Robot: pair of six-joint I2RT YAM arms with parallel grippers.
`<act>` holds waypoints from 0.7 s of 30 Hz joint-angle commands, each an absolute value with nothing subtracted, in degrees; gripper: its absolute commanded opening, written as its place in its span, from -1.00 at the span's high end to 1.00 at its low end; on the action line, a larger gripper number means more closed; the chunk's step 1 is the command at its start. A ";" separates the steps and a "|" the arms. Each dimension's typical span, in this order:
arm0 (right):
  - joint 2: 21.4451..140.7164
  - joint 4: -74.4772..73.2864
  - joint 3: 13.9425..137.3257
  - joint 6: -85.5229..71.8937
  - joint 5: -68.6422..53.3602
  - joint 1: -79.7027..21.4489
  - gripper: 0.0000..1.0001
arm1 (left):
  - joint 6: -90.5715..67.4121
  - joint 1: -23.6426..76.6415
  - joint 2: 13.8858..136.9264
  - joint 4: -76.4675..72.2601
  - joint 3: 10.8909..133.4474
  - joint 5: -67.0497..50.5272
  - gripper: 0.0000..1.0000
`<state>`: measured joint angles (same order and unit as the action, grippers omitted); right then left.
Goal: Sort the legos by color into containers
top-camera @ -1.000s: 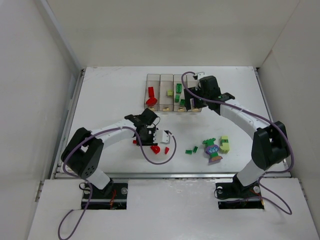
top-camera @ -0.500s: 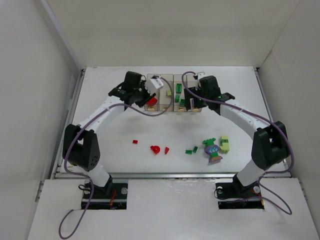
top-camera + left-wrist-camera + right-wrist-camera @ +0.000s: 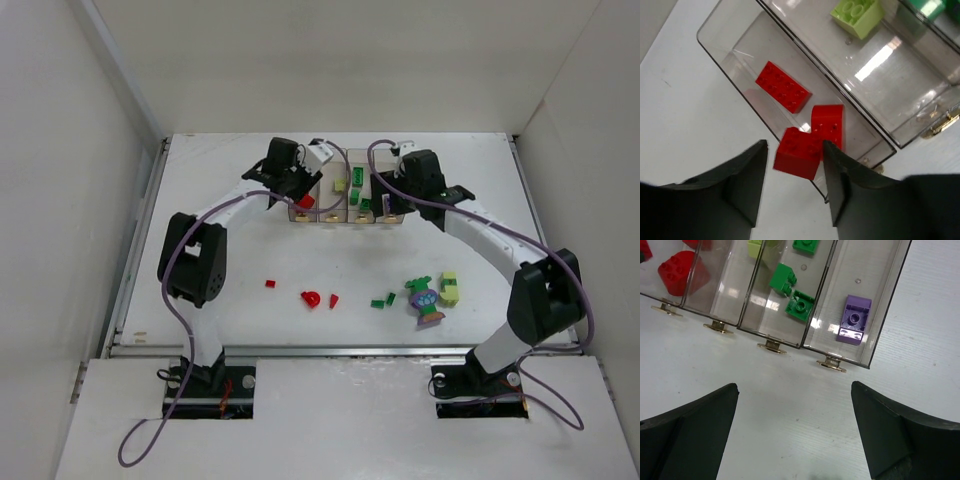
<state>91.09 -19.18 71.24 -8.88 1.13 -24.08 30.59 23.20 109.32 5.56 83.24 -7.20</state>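
Four joined clear bins (image 3: pixel 345 188) stand at the back of the table. My left gripper (image 3: pixel 300 196) hovers over the leftmost bin's near end. In the left wrist view its jaws (image 3: pixel 795 150) are parted, and a tilted red brick (image 3: pixel 797 159) sits between them, with a gap to the left finger. Two red bricks (image 3: pixel 784 93) lie in that bin (image 3: pixel 730 55). My right gripper (image 3: pixel 391 206) is wide open and empty (image 3: pixel 794 387) over bare table in front of the bins (image 3: pixel 840 347). They hold red (image 3: pixel 677 271), green (image 3: pixel 782 277) and purple (image 3: pixel 855 320) bricks.
Loose on the table nearer the arms are small red pieces (image 3: pixel 268 283), (image 3: pixel 311 299), (image 3: pixel 333 300), green bricks (image 3: pixel 383 299), a multicoloured clump (image 3: pixel 425 301) and a lime brick (image 3: pixel 449 288). A lime brick (image 3: pixel 858 15) lies in the second bin. White walls enclose the table.
My left arm has swung from the red pieces at the table's middle up to the leftmost bin, carrying a red brick. The right arm has barely moved.
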 commanded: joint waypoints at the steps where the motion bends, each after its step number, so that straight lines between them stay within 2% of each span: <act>1: 88.33 -18.63 70.84 -9.93 2.02 -24.52 -1.00 | 29.79 23.29 107.23 0.97 87.54 -5.54 -0.18; 2: 88.33 -18.63 70.23 -9.93 2.02 -24.52 -1.00 | 29.79 23.29 107.23 0.97 88.32 -5.54 -0.50; 5: 87.80 -18.63 69.70 -10.54 2.02 -24.52 -1.00 | 29.27 23.29 106.44 2.46 88.95 -6.06 -0.93; 6: 87.80 -18.63 69.70 -10.55 2.02 -24.52 -1.00 | 29.27 23.29 105.57 3.59 89.55 -6.06 -1.00; 10: 87.80 -18.63 69.17 -10.55 2.02 -24.52 -1.00 | 34.25 23.29 102.40 10.53 90.09 -8.43 -1.00; 13: 87.80 -18.63 69.17 -10.55 2.02 -25.05 -1.00 | 43.21 23.29 97.57 21.41 87.37 -14.13 -0.84; 15: 87.80 -18.63 69.17 -10.55 2.02 -25.58 -1.00 | 56.38 23.29 93.63 33.32 82.99 -17.66 -0.75; 18: 88.33 -18.02 68.55 -10.02 2.02 -26.10 -1.00 | 71.04 23.29 89.49 47.23 75.34 -16.98 -0.75; 21: 88.86 -17.49 68.03 -10.02 1.41 -26.10 -1.00 | 75.67 23.29 87.46 50.45 66.49 -14.42 -0.71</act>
